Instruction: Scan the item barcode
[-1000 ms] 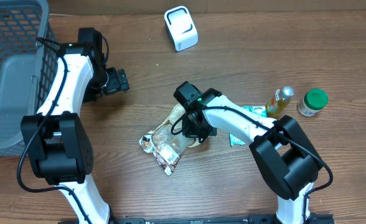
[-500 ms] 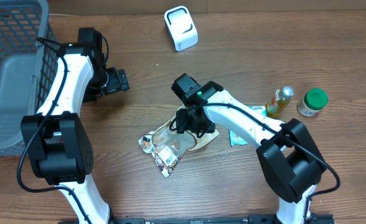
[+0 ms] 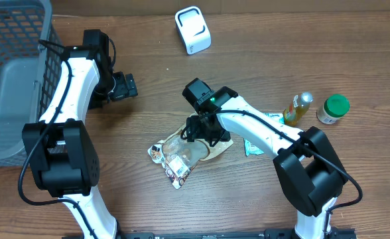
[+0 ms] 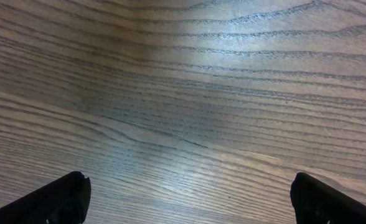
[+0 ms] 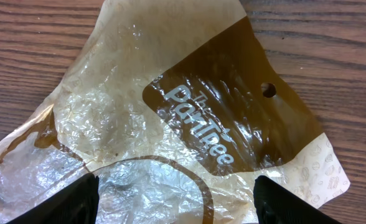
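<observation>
The item is a crinkled clear and brown snack bag (image 3: 179,154) lying flat on the wooden table near the middle. In the right wrist view the bag (image 5: 189,118) fills the frame with white lettering on a brown panel. I cannot make out a barcode on it. My right gripper (image 3: 205,130) hovers over the bag's upper right end, and in its wrist view the right gripper (image 5: 178,200) is open with the bag beneath, its fingers (image 5: 77,200) wide apart. At the back left my left gripper (image 3: 125,86) is open over bare wood, as the left gripper (image 4: 186,200) shows in its own view.
A white scanner (image 3: 193,30) stands at the back centre. A grey wire basket (image 3: 16,46) fills the far left. To the right are a yellow bottle (image 3: 298,108), a green-lidded jar (image 3: 333,109) and a green packet (image 3: 252,147) partly under the right arm.
My right gripper has opened and let go of the bag, shifting slightly back and left. The bag has settled flatter on the table. The left arm has not moved.
</observation>
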